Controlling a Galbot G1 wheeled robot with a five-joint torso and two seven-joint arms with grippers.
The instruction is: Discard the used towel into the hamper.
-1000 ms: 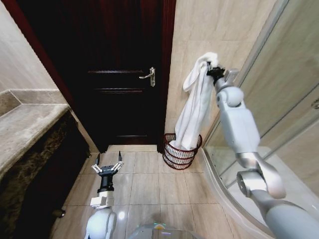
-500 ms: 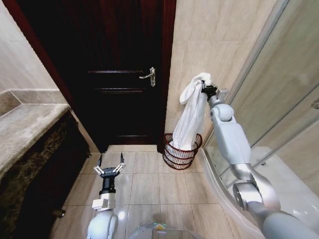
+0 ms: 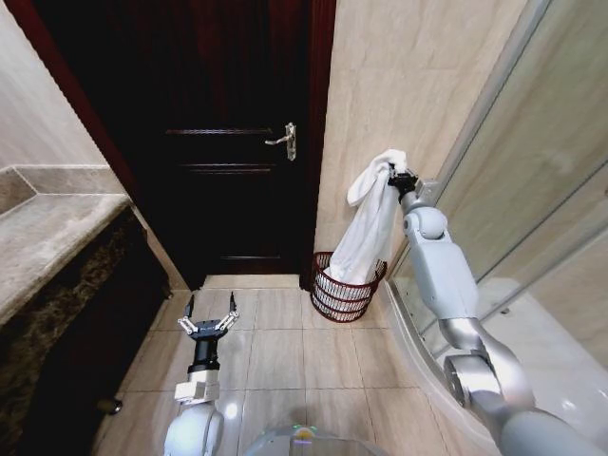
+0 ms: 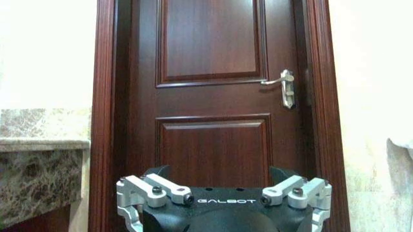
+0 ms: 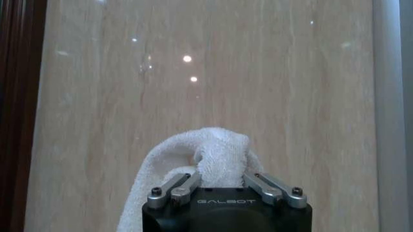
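A white towel (image 3: 370,228) hangs from my right gripper (image 3: 392,174), which is shut on its bunched top end beside the tiled wall. The towel's lower end dips into the hamper (image 3: 344,296), a small dark reddish-brown wire basket on the floor by the door frame. In the right wrist view the towel (image 5: 206,154) bulges out between the shut fingers (image 5: 184,186). My left gripper (image 3: 209,321) hangs low over the floor tiles, open and holding nothing, well to the left of the hamper.
A dark wooden door (image 3: 228,142) with a metal handle (image 3: 282,140) is shut to the left of the hamper. A marble counter (image 3: 47,247) runs along the left. A glass shower wall (image 3: 532,190) and its curved base stand on the right. Beige floor tiles lie between.
My right arm has lowered the towel, so its top sits lower on the wall and more of its lower end lies in the hamper. The left arm has barely moved.
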